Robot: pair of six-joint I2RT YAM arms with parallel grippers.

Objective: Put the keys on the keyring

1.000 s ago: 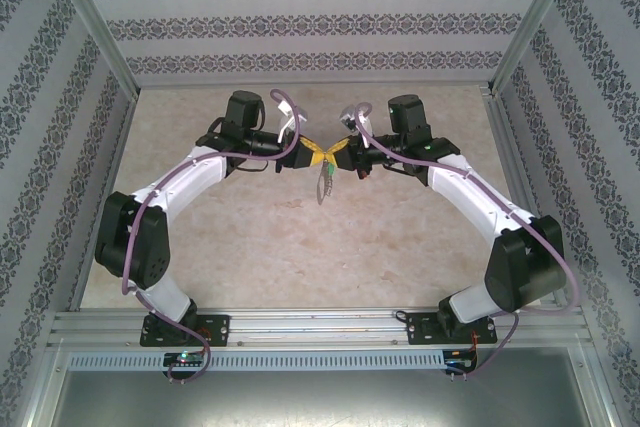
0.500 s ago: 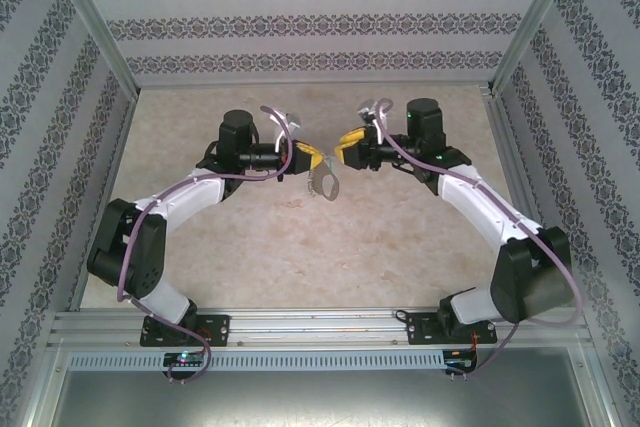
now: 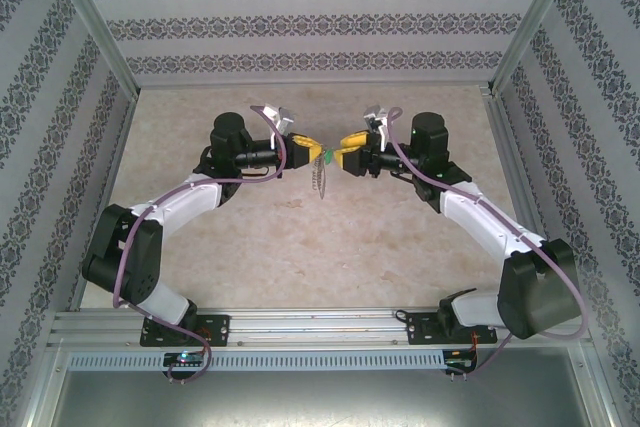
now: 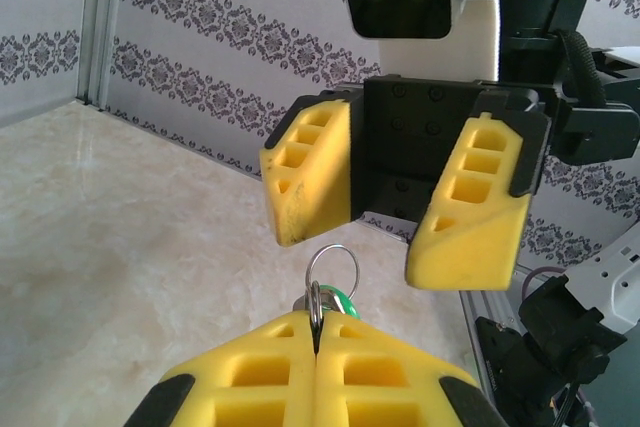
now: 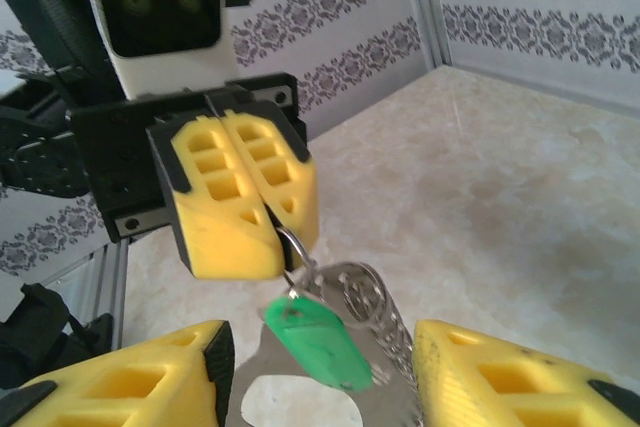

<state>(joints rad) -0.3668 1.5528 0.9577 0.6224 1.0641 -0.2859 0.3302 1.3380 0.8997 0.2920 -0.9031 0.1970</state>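
1. From above, the keys [image 3: 324, 157] are only a green speck and the keyring [image 3: 320, 181] a thin grey dangling shape. The tiny silver key itself cannot be made out.
2. In the right wrist view, the keyring's lower part is cut off by the bottom edge, and the green tag [image 5: 316, 343] covers part of it.
3. The left end effector [image 5: 266, 221] is closed, pinching the keys' small wire ring [image 4: 331, 274]. The tag and keyring hang just below its fingertips, touching each other.
4. The right end effector [image 4: 384, 251] is open and grips nothing, with its jaws on either side of the hanging bundle.
5. The bundle hangs above the table [image 3: 300, 247], between both end effectors.
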